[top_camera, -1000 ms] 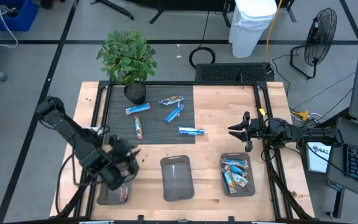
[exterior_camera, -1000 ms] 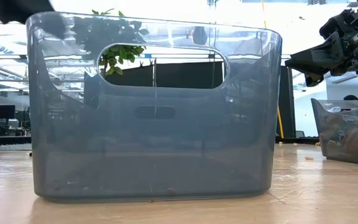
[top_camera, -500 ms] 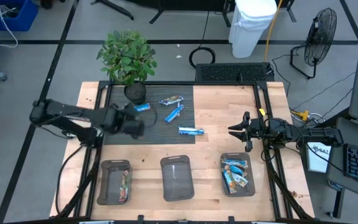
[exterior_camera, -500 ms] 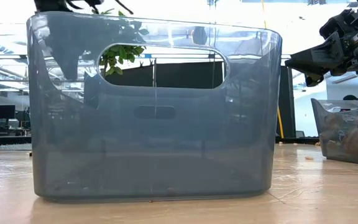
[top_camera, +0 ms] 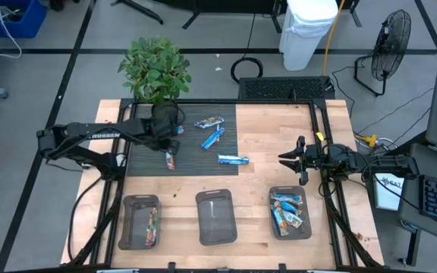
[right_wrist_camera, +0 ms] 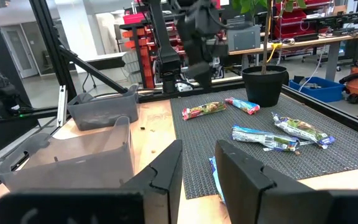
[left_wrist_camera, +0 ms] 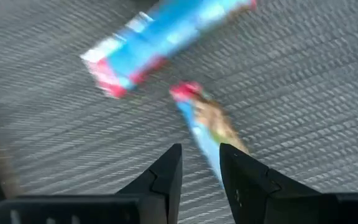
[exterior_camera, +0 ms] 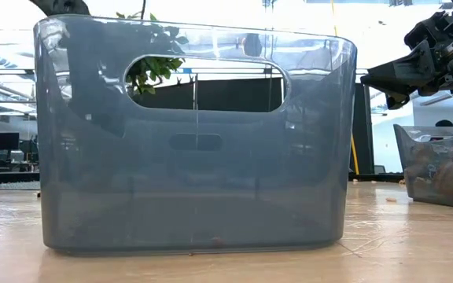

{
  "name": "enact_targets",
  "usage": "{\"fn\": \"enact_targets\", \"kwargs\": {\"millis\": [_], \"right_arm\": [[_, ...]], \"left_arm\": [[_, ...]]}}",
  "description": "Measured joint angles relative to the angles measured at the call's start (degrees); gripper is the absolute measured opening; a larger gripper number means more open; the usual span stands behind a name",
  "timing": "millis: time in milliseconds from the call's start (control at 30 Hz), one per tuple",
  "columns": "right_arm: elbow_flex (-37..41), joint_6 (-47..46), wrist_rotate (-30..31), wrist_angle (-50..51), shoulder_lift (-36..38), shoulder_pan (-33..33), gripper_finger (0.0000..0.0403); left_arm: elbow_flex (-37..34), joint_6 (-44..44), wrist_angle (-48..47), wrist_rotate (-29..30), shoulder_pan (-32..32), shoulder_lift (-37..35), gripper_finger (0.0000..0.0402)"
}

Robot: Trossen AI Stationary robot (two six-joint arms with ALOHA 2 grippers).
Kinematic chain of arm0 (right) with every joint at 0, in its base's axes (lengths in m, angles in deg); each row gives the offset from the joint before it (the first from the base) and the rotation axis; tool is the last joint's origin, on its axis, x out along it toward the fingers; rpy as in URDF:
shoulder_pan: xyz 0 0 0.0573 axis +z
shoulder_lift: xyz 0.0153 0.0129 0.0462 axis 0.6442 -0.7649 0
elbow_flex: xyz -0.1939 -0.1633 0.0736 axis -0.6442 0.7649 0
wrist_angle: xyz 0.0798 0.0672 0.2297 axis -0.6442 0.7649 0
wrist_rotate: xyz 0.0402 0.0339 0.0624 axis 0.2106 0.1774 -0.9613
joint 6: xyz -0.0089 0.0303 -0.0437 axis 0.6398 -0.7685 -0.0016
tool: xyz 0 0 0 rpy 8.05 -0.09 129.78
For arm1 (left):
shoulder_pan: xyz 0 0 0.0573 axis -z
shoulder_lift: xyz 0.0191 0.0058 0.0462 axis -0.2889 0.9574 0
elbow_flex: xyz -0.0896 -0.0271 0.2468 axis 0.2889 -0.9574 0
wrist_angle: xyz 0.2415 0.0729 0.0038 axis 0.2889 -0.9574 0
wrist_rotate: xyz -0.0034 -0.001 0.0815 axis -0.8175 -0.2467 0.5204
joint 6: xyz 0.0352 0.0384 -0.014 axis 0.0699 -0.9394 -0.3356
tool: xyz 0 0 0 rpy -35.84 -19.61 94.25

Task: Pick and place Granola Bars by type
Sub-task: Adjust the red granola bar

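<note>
Left end effector (top_camera: 169, 136) out over the dark ribbed mat (top_camera: 203, 163) at the far left of the worktop (top_camera: 279, 144), just in front of the potted plant (top_camera: 156, 76). Wrist view: its fingers (left_wrist_camera: 166, 174) stand slightly apart with nothing between them, hovering above a blue-and-red bar (left_wrist_camera: 166, 31) and a second bar (left_wrist_camera: 207, 124) lying at an angle just beneath.

Right end effector (top_camera: 290, 160) waits above bare wood at the right side, beyond the right bin (top_camera: 290, 213). Its fingers (right_wrist_camera: 160, 180) are a little apart, empty.

Bars on the mat, high view:
- one red-toned bar (top_camera: 169, 158) just in front of the left end effector
- one multicoloured bar (top_camera: 209, 122) near the mat's far edge
- two blue bars, one (top_camera: 212, 138) mid-mat, one (top_camera: 233, 160) near the mat's right front corner

Bins along the near edge:
- left bin (top_camera: 139, 221) holds a reddish bar (top_camera: 152, 225)
- middle bin (top_camera: 216, 218), no bars seen in it; it fills the low view (exterior_camera: 195, 141)
- right bin holds several blue bars (top_camera: 287, 208)
</note>
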Motion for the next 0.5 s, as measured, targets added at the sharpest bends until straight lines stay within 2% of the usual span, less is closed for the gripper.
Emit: {"fn": "enact_targets", "kwargs": {"millis": [200, 500], "right_arm": [[0.0, 0.0, 0.0, 0.0, 0.0, 0.0, 0.0086], [0.0, 0.0, 0.0, 0.0, 0.0, 0.0, 0.0086]], "left_arm": [[-5.9, 0.1, 12.6, -7.7, -0.4, 0.0, 0.0124], [-6.2, 0.4, 13.7, -8.0, -0.4, 0.0, 0.0238]]}}
